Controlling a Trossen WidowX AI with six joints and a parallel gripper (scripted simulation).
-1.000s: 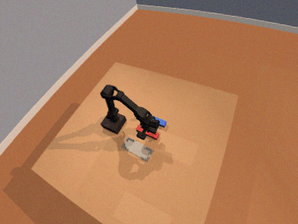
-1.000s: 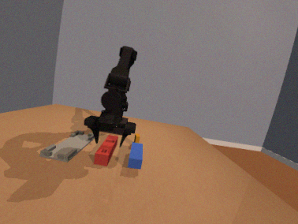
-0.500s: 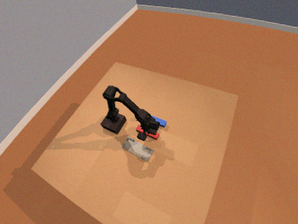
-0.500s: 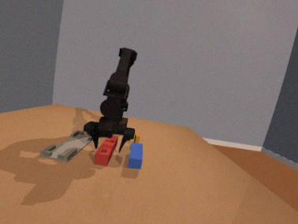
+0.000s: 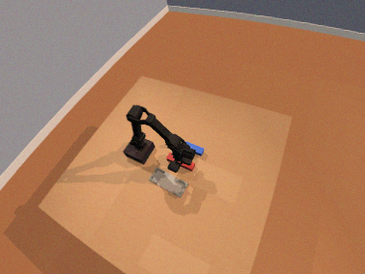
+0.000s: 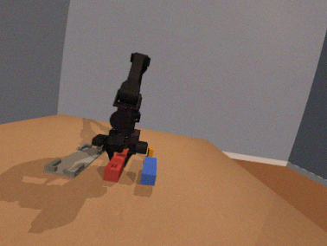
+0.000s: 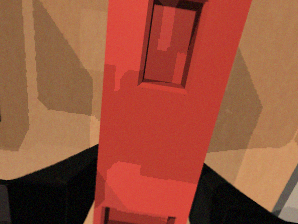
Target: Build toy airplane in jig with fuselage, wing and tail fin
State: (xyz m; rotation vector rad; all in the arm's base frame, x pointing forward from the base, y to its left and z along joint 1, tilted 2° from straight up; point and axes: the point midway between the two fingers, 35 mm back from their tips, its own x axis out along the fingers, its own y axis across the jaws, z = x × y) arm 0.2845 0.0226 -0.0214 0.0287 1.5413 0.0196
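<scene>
The red fuselage (image 5: 190, 166) (image 6: 113, 170) (image 7: 152, 120) lies on the table beside the grey jig (image 5: 168, 182) (image 6: 71, 163), with its two sockets facing up. My gripper (image 6: 118, 158) (image 7: 147, 152) points down over the fuselage and is shut on it, one finger against each long side, between the sockets in the wrist view. The blue wing (image 5: 197, 149) (image 6: 149, 171) lies on the far side of the fuselage from the jig. A small piece of the orange tail fin (image 6: 150, 152) shows behind the wing; the rest is hidden.
The jig's cradle is empty and close beside the fuselage. The wing lies close on the other side, roughly parallel to the fuselage. The arm's base (image 5: 139, 150) stands on the table, left of the parts in the top view.
</scene>
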